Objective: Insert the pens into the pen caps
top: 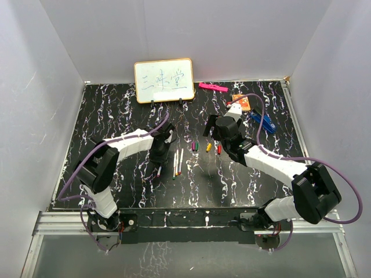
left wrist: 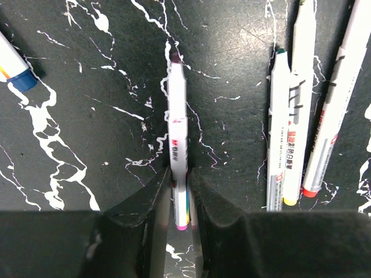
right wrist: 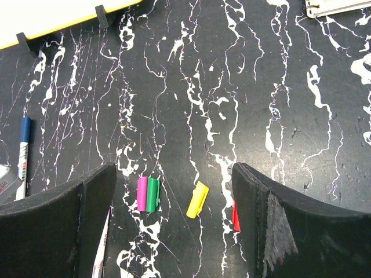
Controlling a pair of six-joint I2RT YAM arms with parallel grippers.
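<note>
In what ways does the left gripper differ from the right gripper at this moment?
The left gripper has its jaws closed on a white pen; the right gripper has its jaws wide apart and holds nothing. The left gripper works among pens; the right gripper hangs over caps, a green cap and a yellow cap loose on the table below. The left one points down, low over the black table; the right one is tilted and higher up.

Black table [top: 104, 110] — white marble veins, white pens [left wrist: 177, 133], magenta cap [right wrist: 142, 194], green cap [right wrist: 152, 194], yellow cap [right wrist: 197, 200], red cap [right wrist: 235, 215]

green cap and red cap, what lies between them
Only the yellow cap, tilted, touching neither the green cap nor the red cap; the right wrist view shows it.
</note>
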